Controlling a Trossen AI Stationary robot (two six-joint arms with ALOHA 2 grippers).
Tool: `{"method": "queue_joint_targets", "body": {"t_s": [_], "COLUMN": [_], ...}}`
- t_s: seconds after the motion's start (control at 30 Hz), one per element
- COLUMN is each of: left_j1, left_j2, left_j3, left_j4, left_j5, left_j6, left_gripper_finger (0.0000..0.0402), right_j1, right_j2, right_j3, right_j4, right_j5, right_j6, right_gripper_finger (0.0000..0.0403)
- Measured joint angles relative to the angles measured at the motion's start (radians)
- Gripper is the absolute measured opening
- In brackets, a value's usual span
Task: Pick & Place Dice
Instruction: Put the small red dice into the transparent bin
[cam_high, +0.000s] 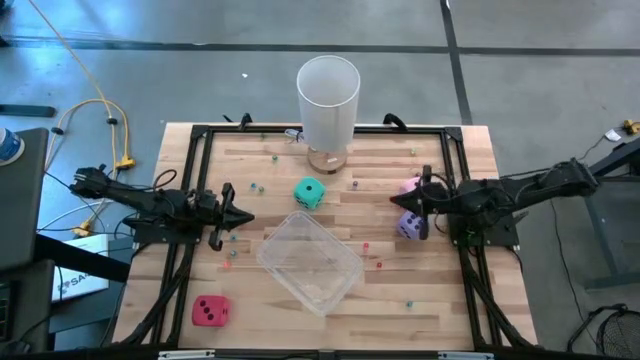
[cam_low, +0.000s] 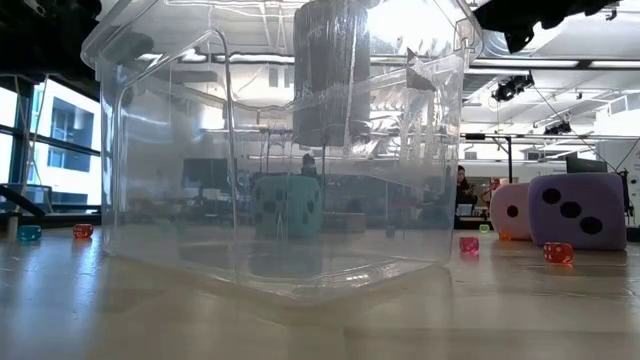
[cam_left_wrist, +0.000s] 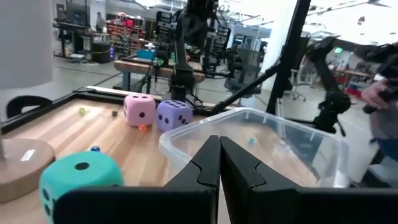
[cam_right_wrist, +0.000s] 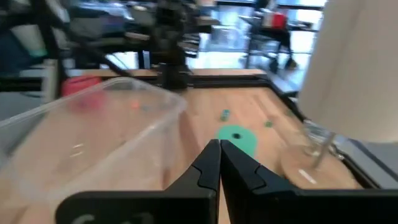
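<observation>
1. Waiting at the start of a pick, neither arm carries anything: in the high view the left tool (cam_high: 243, 218) sits left of centre and the right tool (cam_high: 397, 200) sits right of centre, each with its fingers pressed together on nothing, as both wrist views confirm.
2. The clear container (cam_high: 311, 260) lies at the middle of the tabletop (cam_high: 440, 300), apparently empty; I judge it the likely drop spot.
3. The teal-green die (cam_high: 309, 193) rests just above the container, below the tall white cylinder (cam_high: 327, 100) at top centre.
4. The pink die (cam_high: 409, 186) and purple die (cam_high: 410, 226) lie close together at centre right, close by the right tool's tip.
5. The red die (cam_high: 210, 311) sits alone at lower left, well apart from both tools.
6. Tiny coloured dice (cam_high: 378, 264) are scattered about and are not part of the job.
7. By my reading, no die is placed yet. The next move calls for one tool to spread its fingers, come down over a nearby die, probably pink or purple for the right arm, and close gently on the soft foam.
</observation>
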Motion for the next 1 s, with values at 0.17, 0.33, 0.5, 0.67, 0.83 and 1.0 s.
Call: {"method": "queue_joint_targets", "body": {"t_s": [0.17,0.33,0.5,0.67,0.83,1.0], "left_j1": [0.0,0.002,0.011,0.016,0.016,0.016], "left_j2": [-0.001,-0.001,-0.001,-0.001,-0.001,-0.001], "left_j3": [0.001,0.002,0.003,0.003,0.003,0.003], "left_j4": [0.001,0.0,0.0,0.0,-0.001,-0.003], "left_j5": [-0.006,-0.006,-0.006,-0.006,-0.006,-0.006], "left_j6": [-0.011,0.005,0.015,-0.007,0.001,0.0], "left_gripper_finger": [0.0001,0.0001,0.0001,0.0001,0.0001,0.0001], "right_j1": [0.05,0.079,0.124,0.146,0.146,0.146], "right_j2": [0.107,0.21,0.33,0.453,0.568,0.667], "right_j3": [0.015,0.014,0.015,0.015,0.015,0.015], "right_j4": [-0.058,-0.104,-0.108,-0.092,-0.033,0.046], "right_j5": [0.095,0.125,0.071,0.031,0.007,-0.016], "right_j6": [0.089,0.183,0.145,0.236,0.3,0.29], "right_gripper_finger": [0.0013,0.008,0.0162,0.0208,0.0222,0.0223]}}
